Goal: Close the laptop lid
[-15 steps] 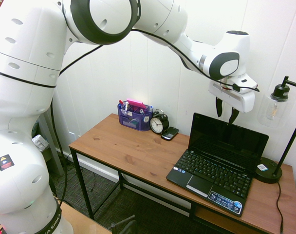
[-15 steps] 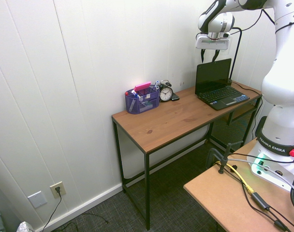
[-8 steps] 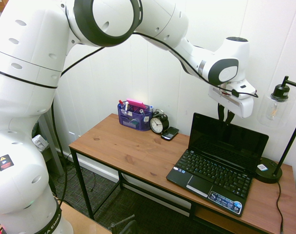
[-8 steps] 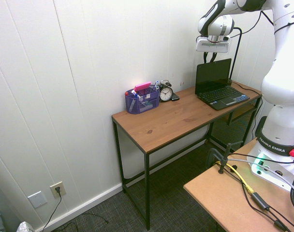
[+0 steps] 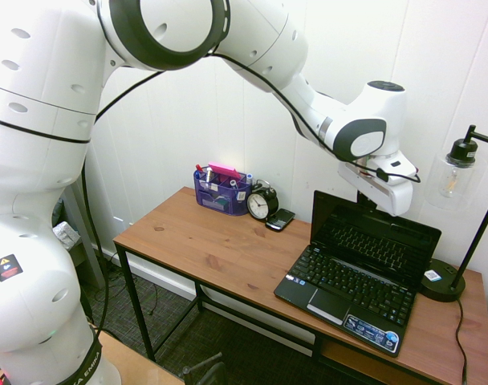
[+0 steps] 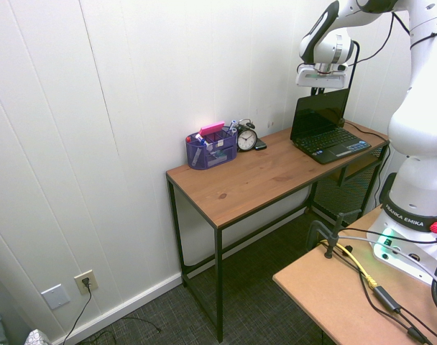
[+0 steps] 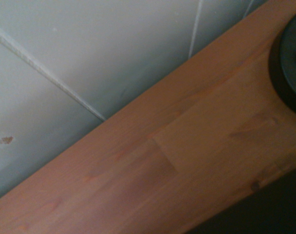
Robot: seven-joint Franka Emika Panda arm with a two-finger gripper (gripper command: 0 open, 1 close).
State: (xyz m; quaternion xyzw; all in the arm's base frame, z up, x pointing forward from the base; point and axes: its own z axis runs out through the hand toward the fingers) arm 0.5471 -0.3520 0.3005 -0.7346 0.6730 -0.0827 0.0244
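First exterior view
- Arm: white, reaching from the upper left of the frame to the right half.
- Gripper (image 5: 365, 201): points down at the top edge of the laptop lid (image 5: 378, 236); its tips are hidden behind that edge.
- Jaws: pressed together, nothing seen between them.
- Laptop lid: right of centre, open, leaning a little forward over the keyboard (image 5: 352, 280), which mirrors in the dark screen.
- Surface (image 5: 220, 249): wooden top on black legs, against a white panelled wall.
- Other things: purple organiser (image 5: 221, 192), alarm clock (image 5: 261, 203) and small black phone (image 5: 280, 219) at the rear, left of the laptop; black lamp (image 5: 453, 233) at the right edge.

Second exterior view
- Arm: enters from the upper right.
- Gripper (image 6: 321, 89): above the lid's top edge, upper right of the frame.
- Laptop lid (image 6: 319, 113): open, at the surface's (image 6: 254, 180) right end.
- Organiser (image 6: 210, 148) and clock (image 6: 246, 137): mid-frame, well apart from the laptop.

Wrist view
- Surface (image 7: 187, 161): blurred wood running diagonally beside the white wall.
- Lamp base (image 7: 290, 63): dark round shape at the right edge.
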